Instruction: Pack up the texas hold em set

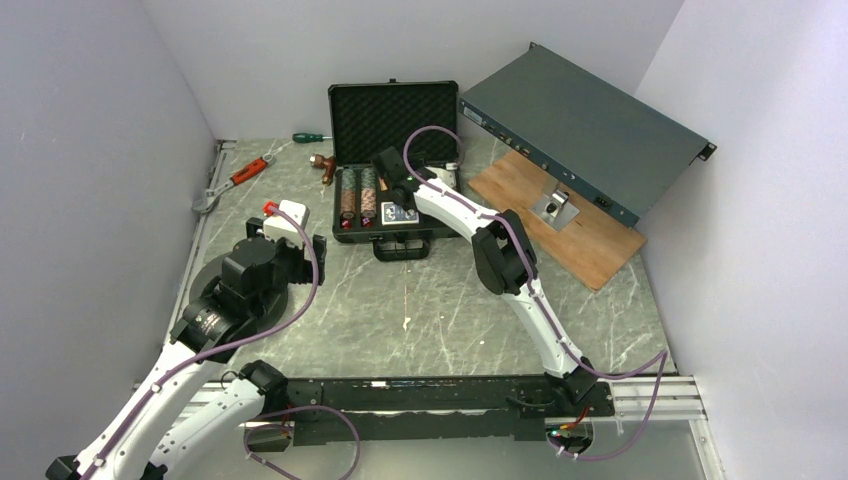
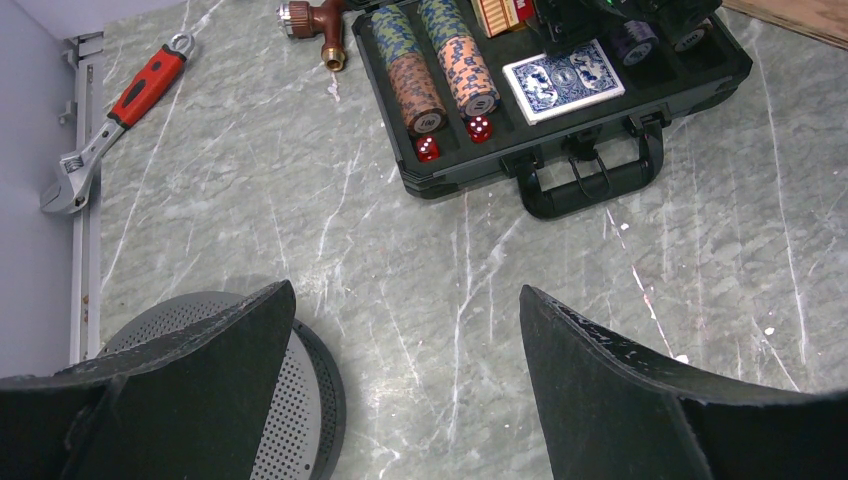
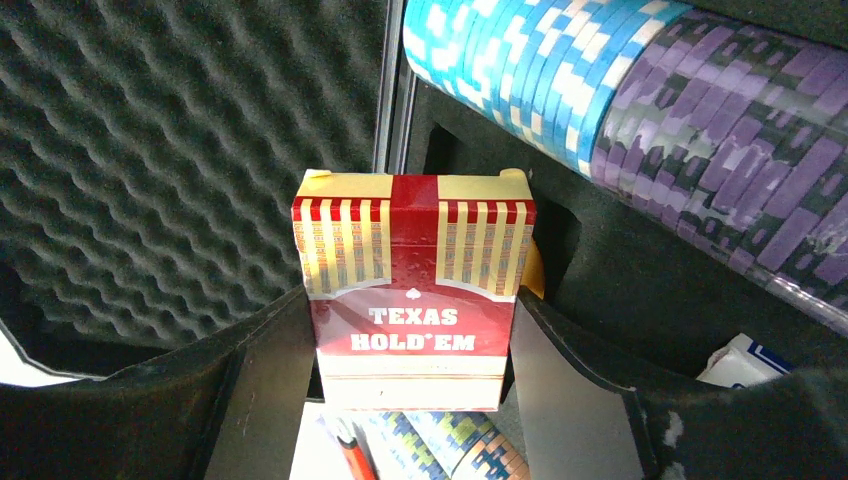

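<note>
**Red deck clamped over the open case**

The right claw (image 3: 413, 335) is closed partway on the red card deck (image 3: 413, 240), one finger against each long side. The deck's lower end is hidden behind the fingers, so I cannot tell whether it rests on anything. Left of it is the egg-crate foam lid (image 3: 150, 130); to the right a row of blue and purple chips (image 3: 600, 90) runs out of frame.

The left claw (image 2: 405, 330) stands wide open and empty at the near left of the bench (image 2: 300, 230), beside a perforated grey disc (image 2: 300, 420).

The black case (image 2: 460, 170) lies open at far centre, its far side cut off in the left wrist view and its middle covered by the right arm from above. Two striped chip stacks (image 2: 415, 70), two red dice (image 2: 427, 149) and the blue deck (image 2: 563, 80) show inside.

Left of the case lie a wrench (image 2: 110, 120) and a brass fitting (image 2: 320, 22); to its right a grey-green rack box (image 1: 580, 130) leans over a wooden board (image 1: 580, 235).
</note>
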Available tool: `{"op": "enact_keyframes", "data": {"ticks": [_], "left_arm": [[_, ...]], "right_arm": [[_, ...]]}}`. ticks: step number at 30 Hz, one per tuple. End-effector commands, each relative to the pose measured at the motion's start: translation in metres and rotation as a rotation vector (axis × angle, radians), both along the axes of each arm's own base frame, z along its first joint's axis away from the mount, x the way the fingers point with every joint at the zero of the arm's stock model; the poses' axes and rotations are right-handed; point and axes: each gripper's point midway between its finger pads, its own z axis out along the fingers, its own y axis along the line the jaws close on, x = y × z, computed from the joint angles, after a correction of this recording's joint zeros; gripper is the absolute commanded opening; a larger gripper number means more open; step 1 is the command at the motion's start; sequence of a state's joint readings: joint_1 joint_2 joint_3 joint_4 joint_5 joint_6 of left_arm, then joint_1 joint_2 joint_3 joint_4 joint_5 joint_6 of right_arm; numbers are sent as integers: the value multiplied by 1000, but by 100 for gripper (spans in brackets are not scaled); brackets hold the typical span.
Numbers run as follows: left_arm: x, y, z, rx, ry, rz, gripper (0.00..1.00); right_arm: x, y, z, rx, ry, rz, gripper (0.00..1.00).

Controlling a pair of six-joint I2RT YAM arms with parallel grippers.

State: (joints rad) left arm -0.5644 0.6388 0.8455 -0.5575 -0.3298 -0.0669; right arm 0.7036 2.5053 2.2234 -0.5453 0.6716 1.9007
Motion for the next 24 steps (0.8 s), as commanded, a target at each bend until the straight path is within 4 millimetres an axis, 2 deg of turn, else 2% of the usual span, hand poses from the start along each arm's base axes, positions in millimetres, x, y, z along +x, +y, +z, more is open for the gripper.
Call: {"op": "enact_keyframes", "data": {"ticks": [1,10,11,14,18,21,23,24], "left_arm": [[3,-2,9,-25,-36,-1,89],[3,-3,9,-27,-35,-4,89],[3,-3,9,-27,-35,-4,89],[4,-3,8,-26,-32,-5,88],[4,-4,8,-26,-30,-5,88],[4,-3,7,-25,-29,-2,88],[5,-3,7,-24,-28,-2,88],[5,-4,7,-22,-27,-2,88]], "right_arm": [[-8,4,3,54,1,-33,0],[-19,-10,8,6,25,-49,0],[-19,-10,8,-4,29,-45,5],[-21,-11,11,-26,29,-32,32],[-24,-13,17,-27,20,-24,55],[-26,-16,24,-31,21,-30,80],[-29,-19,27,-36,28,-34,89],[-30,-19,30,-38,26,-33,97]]}}
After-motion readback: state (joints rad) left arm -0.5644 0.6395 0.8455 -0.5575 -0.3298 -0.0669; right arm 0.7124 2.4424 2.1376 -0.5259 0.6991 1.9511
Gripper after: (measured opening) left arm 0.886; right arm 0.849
